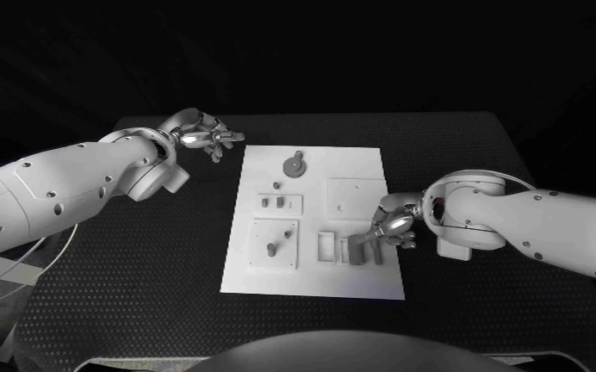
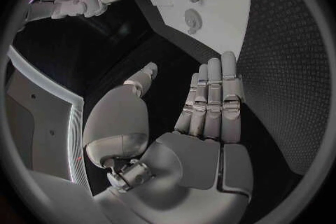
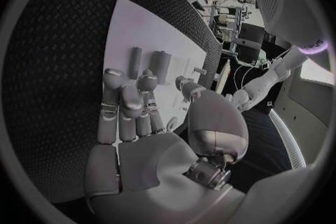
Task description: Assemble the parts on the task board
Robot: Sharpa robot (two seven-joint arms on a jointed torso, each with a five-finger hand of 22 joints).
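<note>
Now over the task board [image 1: 360,286]'s right edge: right hand [image 1: 391,226], fingers apart, empty, above two parts lying flat. Could knock them sideways if lowered carelessly. Left hand [image 1: 205,138] off board's far-left corner, spread, empty.

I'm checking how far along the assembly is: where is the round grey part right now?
In the head view the round grey part lies near the far edge of the white task board, left of middle, closest to the left robot hand, which hovers off the board's far left corner.
</note>
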